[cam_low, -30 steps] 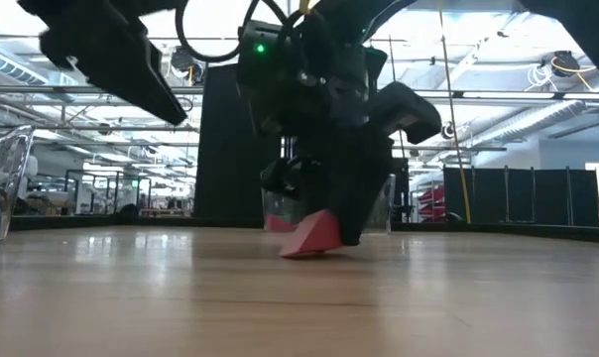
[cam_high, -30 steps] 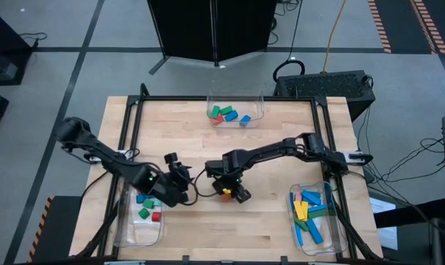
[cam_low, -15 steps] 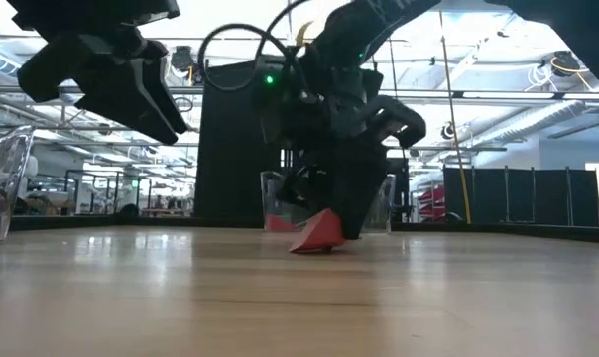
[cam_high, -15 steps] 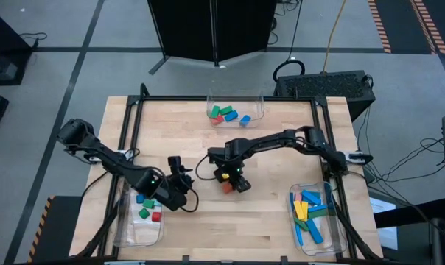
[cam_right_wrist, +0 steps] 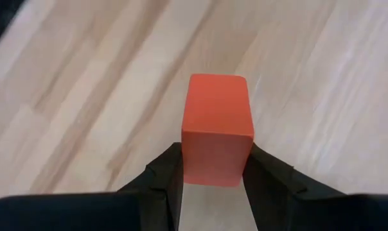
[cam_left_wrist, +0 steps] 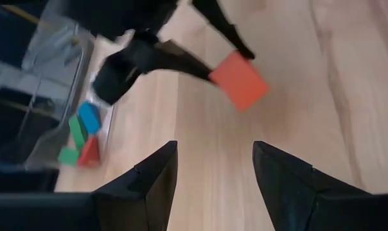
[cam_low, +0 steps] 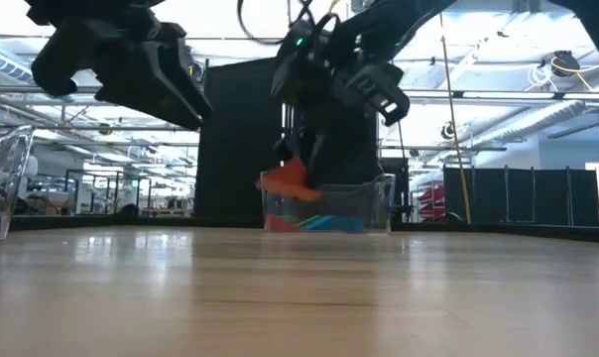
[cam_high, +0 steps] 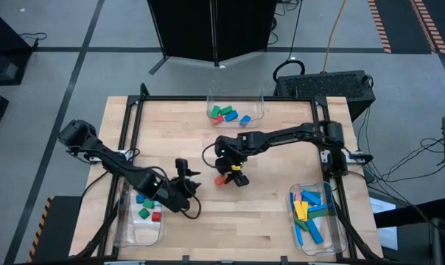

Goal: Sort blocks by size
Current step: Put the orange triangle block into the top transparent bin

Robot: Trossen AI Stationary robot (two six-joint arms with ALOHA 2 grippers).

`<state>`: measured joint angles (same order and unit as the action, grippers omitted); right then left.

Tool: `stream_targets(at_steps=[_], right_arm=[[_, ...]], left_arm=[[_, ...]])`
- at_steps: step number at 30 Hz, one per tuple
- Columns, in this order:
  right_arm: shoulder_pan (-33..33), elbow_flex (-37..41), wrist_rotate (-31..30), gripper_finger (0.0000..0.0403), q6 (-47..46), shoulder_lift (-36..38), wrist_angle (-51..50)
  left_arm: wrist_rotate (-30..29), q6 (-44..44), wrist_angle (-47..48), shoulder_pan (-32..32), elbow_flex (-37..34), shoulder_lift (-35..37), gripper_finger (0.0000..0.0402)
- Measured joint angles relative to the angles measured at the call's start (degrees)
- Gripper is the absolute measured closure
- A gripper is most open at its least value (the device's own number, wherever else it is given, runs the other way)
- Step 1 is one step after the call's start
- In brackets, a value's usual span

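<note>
High view: right claw (cam_high: 232,177) sits near the counter (cam_high: 267,221) centre, clamped on a red block (cam_high: 221,179), the block poking out past the fingertips. Likely held that way so the left claw can take it. Three clear bins split the blocks: far bin (cam_high: 236,108) with medium pieces, right-hand bin (cam_high: 314,218) with long bars, left-hand bin (cam_high: 143,213) with tiny cubes. Left claw (cam_high: 186,177) waits just beside the left-hand bin, fingers apart, nothing in it, probably ready to take the block from the right claw.

Low view: red block (cam_low: 288,180) hangs off the counter, tilted, in the right claw (cam_low: 304,169), with the far bin (cam_low: 327,204) right behind it. It looks headed for the left claw.

Left wrist view: own fingers (cam_left_wrist: 149,186) spread wide and empty. Beyond them the right claw (cam_left_wrist: 210,74) pinches the red block (cam_left_wrist: 239,79) by one end, above bare wood. Far bin (cam_left_wrist: 52,109) shows green, blue and red pieces.

Right wrist view: red block (cam_right_wrist: 217,127) is squeezed between the two dark fingers (cam_right_wrist: 162,179) at its near end, most of it sticking forward. Grip looks centred, so a clean handover seems doable.
</note>
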<state>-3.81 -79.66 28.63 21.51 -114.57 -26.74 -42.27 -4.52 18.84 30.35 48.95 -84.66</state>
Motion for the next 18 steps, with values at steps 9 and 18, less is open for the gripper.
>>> stream_targets(at_steps=[9,18], right_arm=[[0.1,13.6,2.6,0.0280,-8.4,7.6,23.1],[0.1,19.6,4.8,0.0280,-15.1,8.4,36.2]], left_arm=[[-2.7,16.0,-10.6,-1.7,0.0,-6.5,0.0198],[-6.4,29.6,-23.1,-2.3,0.0,-10.3,0.0198]])
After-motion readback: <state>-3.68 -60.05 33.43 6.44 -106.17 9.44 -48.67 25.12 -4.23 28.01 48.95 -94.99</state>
